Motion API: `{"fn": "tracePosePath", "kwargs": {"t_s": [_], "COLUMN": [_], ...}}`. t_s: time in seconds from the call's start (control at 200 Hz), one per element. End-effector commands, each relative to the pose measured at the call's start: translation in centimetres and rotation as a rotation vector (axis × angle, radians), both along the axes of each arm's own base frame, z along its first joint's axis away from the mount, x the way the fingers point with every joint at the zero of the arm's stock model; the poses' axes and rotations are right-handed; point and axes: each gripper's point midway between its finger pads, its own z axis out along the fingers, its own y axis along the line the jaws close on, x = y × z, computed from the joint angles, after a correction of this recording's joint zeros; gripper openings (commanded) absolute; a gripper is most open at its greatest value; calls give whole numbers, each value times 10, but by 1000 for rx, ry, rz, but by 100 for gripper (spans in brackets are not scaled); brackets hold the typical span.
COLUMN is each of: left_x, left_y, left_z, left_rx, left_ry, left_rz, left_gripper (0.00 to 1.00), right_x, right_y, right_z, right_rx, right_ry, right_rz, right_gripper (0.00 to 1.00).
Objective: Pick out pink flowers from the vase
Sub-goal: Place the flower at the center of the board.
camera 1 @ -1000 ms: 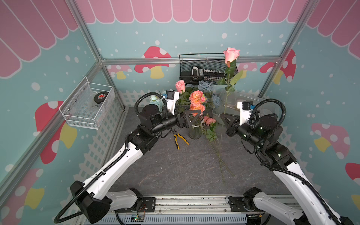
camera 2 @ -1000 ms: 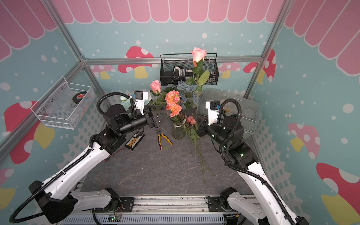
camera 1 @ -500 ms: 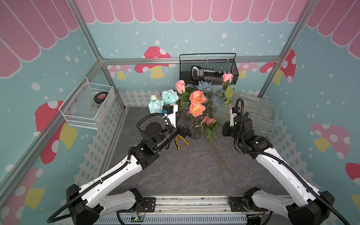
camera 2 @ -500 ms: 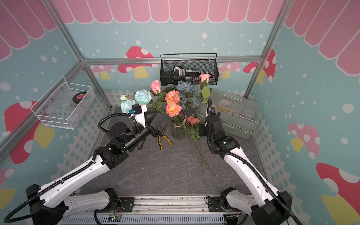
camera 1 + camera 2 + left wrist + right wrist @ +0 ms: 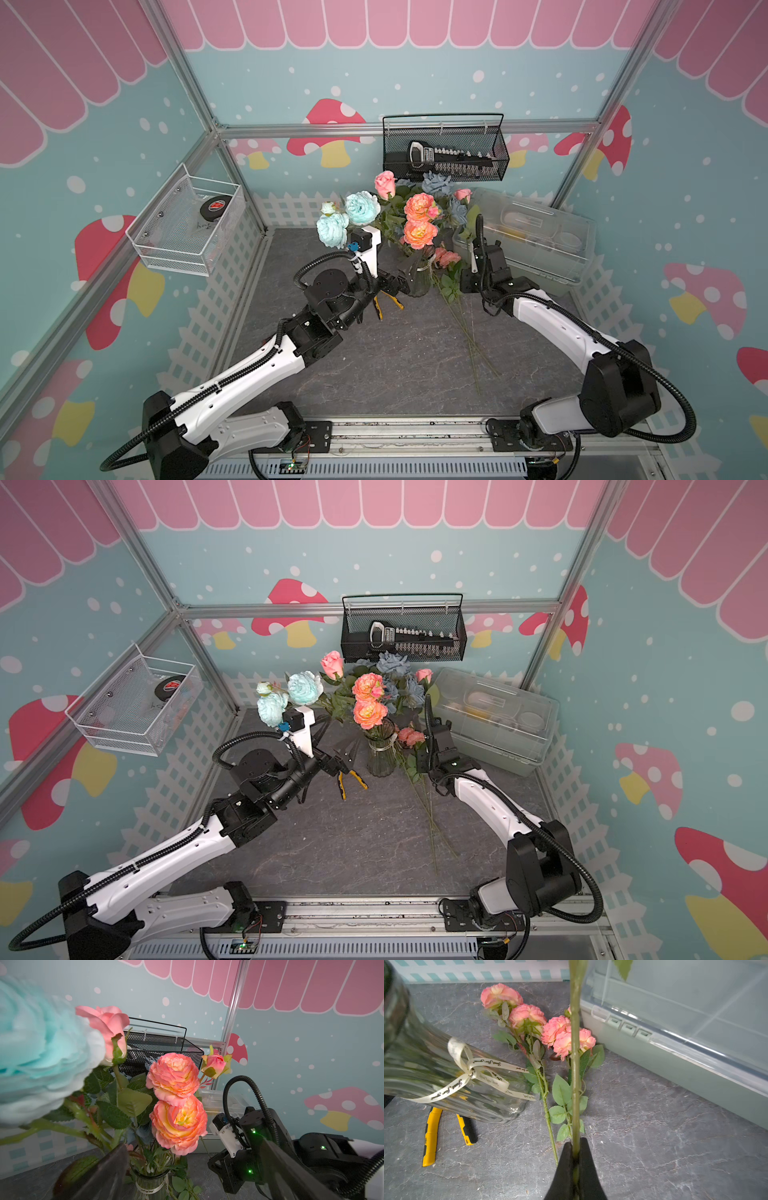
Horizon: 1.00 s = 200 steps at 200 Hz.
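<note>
Two claws flanked the vase [image 5: 417, 280] in a top view: the left claw [image 5: 394, 283] gaped wide near it, holding nothing; the right claw [image 5: 467, 286] hung low beside pink flowers [image 5: 446, 257] lying on the tabletop [image 5: 395, 365]. Left wrist: coral blooms [image 5: 176, 1076] stood in the vase [image 5: 150, 1183]. Right wrist: the right claw [image 5: 576, 1159] was clamped tight on a green stem [image 5: 575, 1064].

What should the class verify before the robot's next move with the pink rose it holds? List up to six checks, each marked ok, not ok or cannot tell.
1. Right pincer shut on the rose stem: ok.
2. Held stem apart from the vase: ok.
3. Vase upright: ok.
4. Left pincer steadying the vase: not ok, it stands open.
5. Bare table beside the pink flowers lying down: ok.
6. Vase free of pink: not ok, coral blooms stand in it.
</note>
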Motion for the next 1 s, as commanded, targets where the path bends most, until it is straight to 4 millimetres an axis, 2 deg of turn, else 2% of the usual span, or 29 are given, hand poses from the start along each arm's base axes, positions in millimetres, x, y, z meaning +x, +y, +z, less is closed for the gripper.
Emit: {"fn": "tracePosePath", "kwargs": {"t_s": [0.0, 0.32, 0.605, 0.81, 0.94, 0.995], "left_x": [-5, 4, 11, 15, 16, 20], "left_y": [4, -3, -14, -9, -8, -3], "left_z": [10, 0, -21, -35, -42, -47], "left_rx": [-9, 40, 106, 124, 135, 153], "left_ry": [-57, -55, -59, -36, -29, -9], "left_rz": [11, 42, 77, 112, 122, 156], "left_gripper": [99, 99, 99, 99, 99, 99], "right_x": [6, 6, 15, 17, 17, 18], "right_y": [17, 7, 6, 5, 8, 7], "right_z": [-5, -61, -76, -95, -99, -98], "right_rx": [37, -69, -105, -124, -114, -111], "right_ry": [0, 154, 179, 231, 241, 235], "right_rz": [74, 49, 42, 27, 25, 13], "right_gripper": [0, 0, 0, 0, 0, 4]}}
